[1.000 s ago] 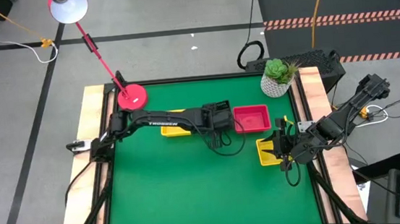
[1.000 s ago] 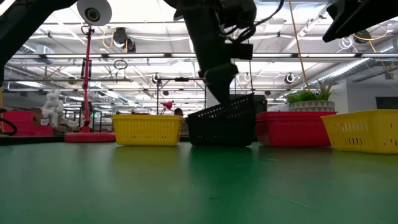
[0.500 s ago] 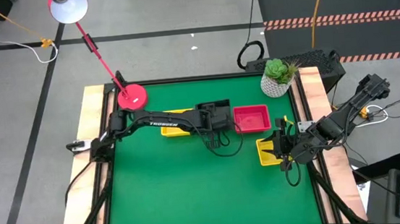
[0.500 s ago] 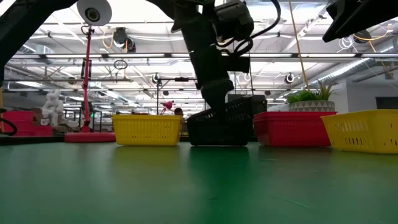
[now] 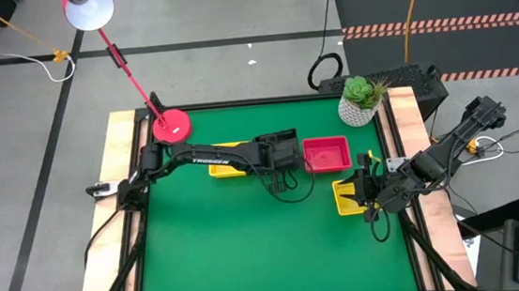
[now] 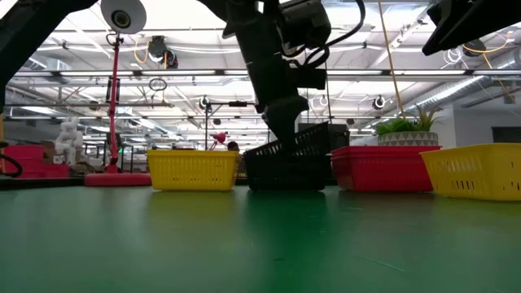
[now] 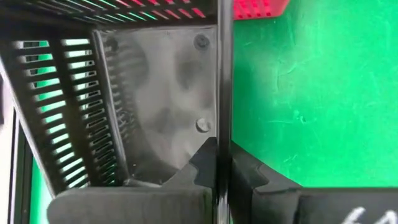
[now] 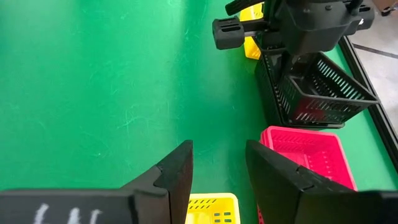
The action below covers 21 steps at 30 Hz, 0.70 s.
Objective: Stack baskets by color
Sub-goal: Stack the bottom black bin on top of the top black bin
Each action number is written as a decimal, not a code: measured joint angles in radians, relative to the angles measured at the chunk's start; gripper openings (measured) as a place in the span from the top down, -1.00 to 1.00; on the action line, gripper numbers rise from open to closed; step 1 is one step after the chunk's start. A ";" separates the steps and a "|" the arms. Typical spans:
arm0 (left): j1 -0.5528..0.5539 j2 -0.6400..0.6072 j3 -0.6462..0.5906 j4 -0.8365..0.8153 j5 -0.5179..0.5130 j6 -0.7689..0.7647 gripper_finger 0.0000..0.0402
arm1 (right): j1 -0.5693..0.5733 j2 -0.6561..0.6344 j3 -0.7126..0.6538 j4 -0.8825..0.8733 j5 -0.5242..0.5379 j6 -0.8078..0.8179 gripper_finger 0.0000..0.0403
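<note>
While the left gripper [image 6: 281, 122] reaches over the middle of the green table [image 5: 250, 250] near its far edge, we log it clamped on the rim of a black slotted plastic basket [image 6: 297, 150]; the left wrist view shows both fingers [image 7: 249, 177] pinching that thin wall [image 7: 221, 93]. We see this basket tilted, one end raised, resting in or on another black slotted basket [image 6: 285, 175] that sits flat on the table.

Item: a red shallow plastic basket [image 5: 327, 155], just beside the black ones on the right, toward the far edge.

Item: a yellow slotted plastic basket [image 5: 224, 170], beside the black ones on the left, partly under the left arm.

Item: a second yellow slotted basket [image 5: 345, 197], near the right edge, below the right gripper [image 5: 369, 192], whose fingers [image 8: 174, 171] stand apart and hold nothing.

Item: a round red lamp base [image 5: 171, 127], at the far left corner.

Item: a white pot with a green plant [image 5: 357, 102], at the far right corner.

We cannot tell whether the red and yellow baskets are single or stacked.
</note>
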 joint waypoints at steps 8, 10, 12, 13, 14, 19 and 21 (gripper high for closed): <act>0.000 -0.014 0.001 -0.004 0.000 0.015 0.96 | 0.000 0.000 0.000 0.000 0.000 0.000 0.29; 0.000 -0.030 0.002 -0.012 0.000 0.015 0.93 | 0.000 0.000 0.000 0.000 0.000 0.000 0.29; 0.000 -0.035 0.002 -0.021 0.000 0.014 0.91 | 0.000 0.000 0.000 0.000 0.000 0.000 0.29; 0.000 -0.038 0.002 -0.023 0.000 0.014 0.92 | 0.000 0.000 0.000 0.000 0.000 0.000 0.29; 0.000 -0.045 0.002 -0.038 0.000 0.013 0.94 | 0.000 0.000 0.000 0.001 0.000 0.000 0.29; 0.004 -0.065 0.002 -0.068 0.004 -0.011 0.94 | 0.000 0.000 0.000 0.001 0.000 0.000 0.29; 0.005 -0.069 0.002 -0.056 0.007 -0.016 0.91 | 0.000 0.000 0.000 0.001 0.001 0.000 0.29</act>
